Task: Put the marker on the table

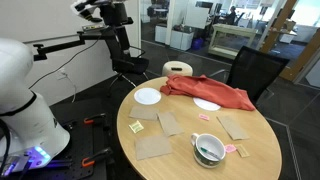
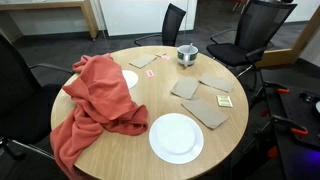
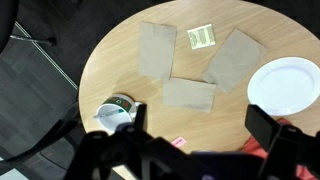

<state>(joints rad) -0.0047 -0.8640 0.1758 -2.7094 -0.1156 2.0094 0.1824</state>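
The fingers (image 3: 268, 128) hang spread and empty above the bench (image 3: 115, 60). Best to descend over the white mug (image 3: 112, 118) at lower left (the dark marker (image 3: 122, 103) seems to be inside), straddling its shaft.

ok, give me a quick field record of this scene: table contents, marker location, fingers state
table: round, tan wood top
mug: small, white, near the table edge
marker: seemingly the dark item in the mug, too small to confirm
plate: white, empty
second plate: partly under the red cloth
paper squares: several, brown, lying flat
fingers: spread apart, holding nothing, well above the table
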